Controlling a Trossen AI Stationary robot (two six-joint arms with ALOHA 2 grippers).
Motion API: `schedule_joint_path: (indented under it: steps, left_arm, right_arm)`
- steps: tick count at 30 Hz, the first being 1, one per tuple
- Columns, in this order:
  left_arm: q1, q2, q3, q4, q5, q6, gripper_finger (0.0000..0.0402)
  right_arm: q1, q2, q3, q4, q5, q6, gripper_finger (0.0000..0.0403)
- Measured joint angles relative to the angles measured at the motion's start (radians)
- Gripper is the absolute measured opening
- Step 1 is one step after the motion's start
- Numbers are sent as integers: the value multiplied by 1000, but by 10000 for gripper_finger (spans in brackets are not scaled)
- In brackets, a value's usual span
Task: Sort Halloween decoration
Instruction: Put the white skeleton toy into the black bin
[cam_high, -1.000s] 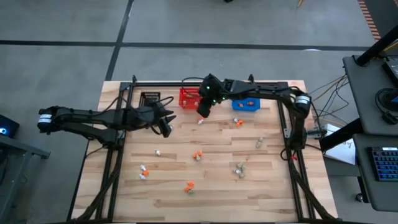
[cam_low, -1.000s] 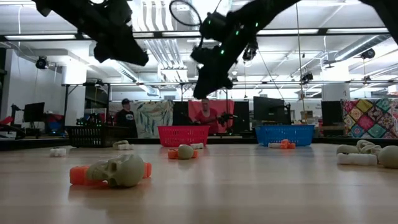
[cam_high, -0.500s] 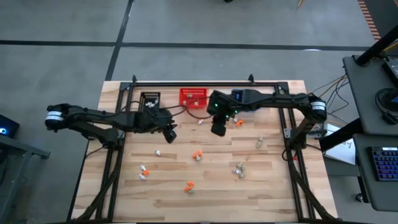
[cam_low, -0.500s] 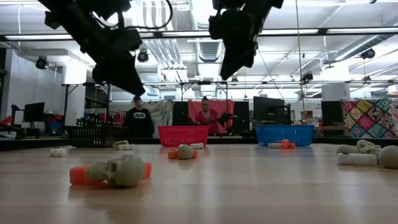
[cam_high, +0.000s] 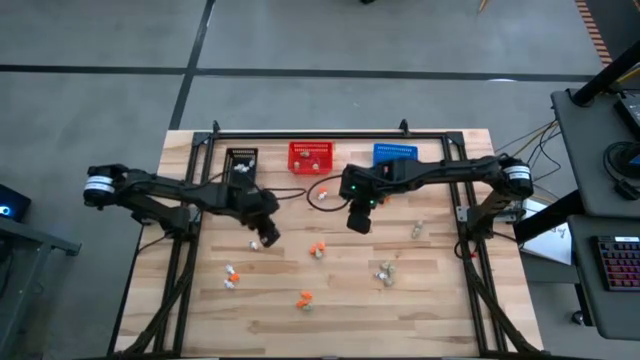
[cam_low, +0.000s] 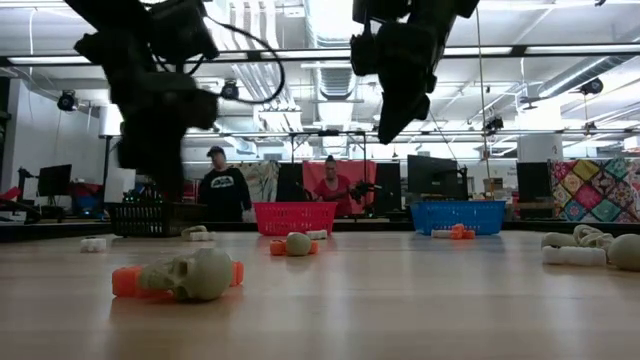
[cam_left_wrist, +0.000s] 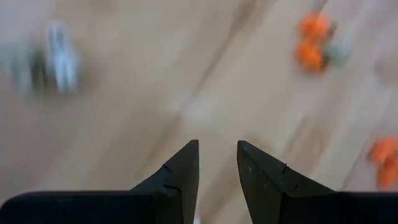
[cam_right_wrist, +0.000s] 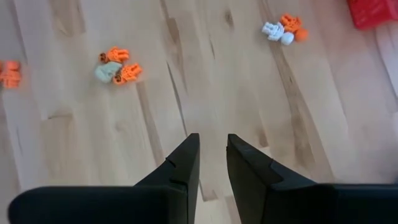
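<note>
High view: left gripper (cam_high: 268, 238) over table (cam_high: 440, 300), fingers narrowly parted, empty; white trinket (cam_high: 254, 245) just beside tips, likely pick target. Right gripper (cam_high: 358, 223) narrow gap, empty, raised; orange trinkets (cam_high: 317, 249) near, ahead. Red basket (cam_high: 311, 156), blue basket (cam_high: 394, 154), black basket (cam_high: 241, 160) in a row: sorting destinations.

1. The left arm reaches in from its side, and the left gripper (cam_high: 267, 236) hangs above the surface with its jaws slightly apart and empty.
2. The right arm stretches toward the middle, and the right gripper (cam_high: 359, 222) points down with its jaws narrowly parted, holding nothing.
</note>
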Motion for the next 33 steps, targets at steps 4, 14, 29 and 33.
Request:
schedule_joint_path:
  steps: [4,14,29,33]
  left_arm:
    - [-66,2,47,-198,-16,-64,91]
    - [-192,24,70,-276,-108,-118,92]
    - [-221,218,70,-288,-119,-262,212]
    - [-234,245,71,-288,-120,-258,237]
  right_arm:
    - [0,1,-17,36,0,-1,75]
    - [0,1,-18,62,0,-3,69]
    - [5,2,-18,76,-2,-8,69]
    - [4,2,-18,76,-2,-8,70]
